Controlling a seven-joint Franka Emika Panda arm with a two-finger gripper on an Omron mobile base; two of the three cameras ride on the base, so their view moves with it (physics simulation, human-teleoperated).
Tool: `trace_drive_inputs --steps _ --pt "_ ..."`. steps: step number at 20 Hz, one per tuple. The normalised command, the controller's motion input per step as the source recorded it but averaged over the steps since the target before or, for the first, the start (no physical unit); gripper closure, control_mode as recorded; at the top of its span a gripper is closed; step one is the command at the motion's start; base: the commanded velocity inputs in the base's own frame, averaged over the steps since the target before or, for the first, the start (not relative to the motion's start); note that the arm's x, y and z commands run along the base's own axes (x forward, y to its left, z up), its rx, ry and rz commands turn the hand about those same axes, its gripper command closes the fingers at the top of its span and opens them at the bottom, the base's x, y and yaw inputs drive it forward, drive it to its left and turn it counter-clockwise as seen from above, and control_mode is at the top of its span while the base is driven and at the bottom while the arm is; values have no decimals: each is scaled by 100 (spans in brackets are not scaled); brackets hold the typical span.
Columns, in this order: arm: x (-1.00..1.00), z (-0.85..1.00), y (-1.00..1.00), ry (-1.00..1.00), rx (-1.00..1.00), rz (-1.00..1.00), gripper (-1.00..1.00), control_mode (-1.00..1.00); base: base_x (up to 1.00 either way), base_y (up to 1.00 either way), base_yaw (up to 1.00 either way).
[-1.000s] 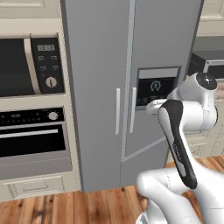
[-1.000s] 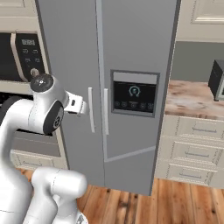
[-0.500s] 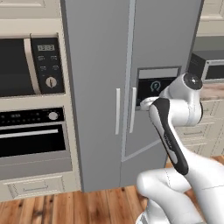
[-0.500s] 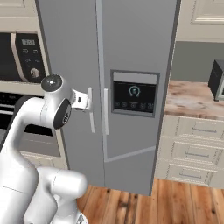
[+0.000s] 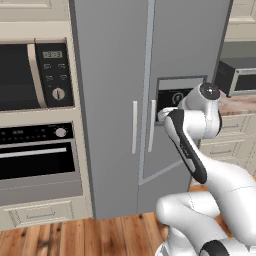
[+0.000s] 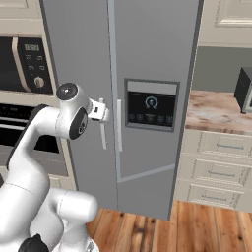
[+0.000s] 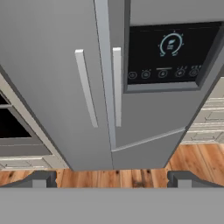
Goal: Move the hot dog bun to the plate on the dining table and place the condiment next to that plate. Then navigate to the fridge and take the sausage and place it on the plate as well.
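Pincer spread wide, empty, facing the fridge

Your pincer [image 7: 112,178] stands fully released, fingertips [image 7: 41,178] well apart, holding and touching nothing. Ahead of it is the closed grey fridge [image 7: 65,61], its two pale bar handles [image 7: 86,87] side by side beside the dark dispenser panel [image 7: 170,52].

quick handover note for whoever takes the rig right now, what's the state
End effector: open, empty, facing the fridge and apart from it.
Fridge: both doors shut; two pale bar handles side by side at the centre seam, dark dispenser panel on the right door.
Done: base parked at the fridge.
Left: grip a handle, open the door, take the sausage and put it on the plate.
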Motion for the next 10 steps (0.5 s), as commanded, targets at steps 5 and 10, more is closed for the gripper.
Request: trace_drive_inputs --steps 5,10 --pt "45 -20 -6 0 0 -3 -100 -100 0 0 0" --pt "49 -28 -1 -2 0 0 -100 -100 0 0 0"
